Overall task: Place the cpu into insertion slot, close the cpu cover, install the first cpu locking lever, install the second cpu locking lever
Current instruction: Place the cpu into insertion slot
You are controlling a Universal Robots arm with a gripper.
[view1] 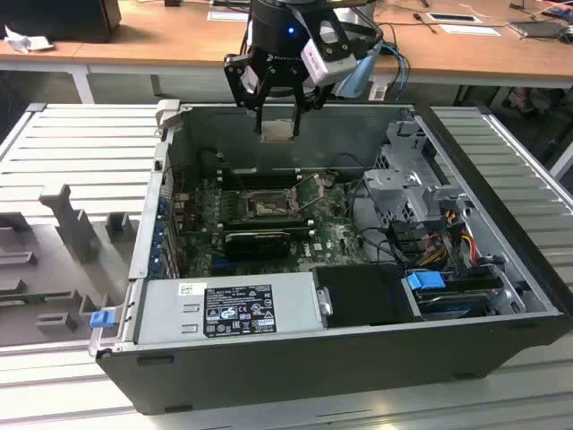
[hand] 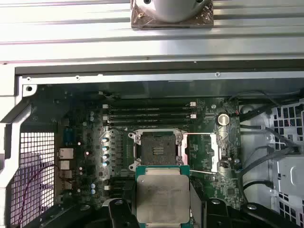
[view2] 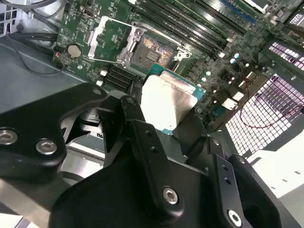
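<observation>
The gripper (view1: 278,115) hangs over the open computer case (view1: 295,358). Its fingers (hand: 117,209) are closed on two opposite edges of the cpu (view1: 278,129), so the chip is carried flat, its pale metal face toward the wrist and its underside free. Gripping by the edges keeps the fingers off the contacts, I judge. In the first wrist view the cpu sits just short of the insertion slot (hand: 158,148), raised above the board and not yet over the pin field. The cpu cover (hand: 201,153) is swung open to one side of the slot, which leaves the socket bare, with the long memory slots (hand: 147,114) just beyond it. The case lies on its side with its panel off, on a ribbed grey metal table (view1: 81,143). A wooden table (view1: 161,40) with papers on it runs behind, and a grey power supply (view1: 224,309) sits along the case's near edge.
</observation>
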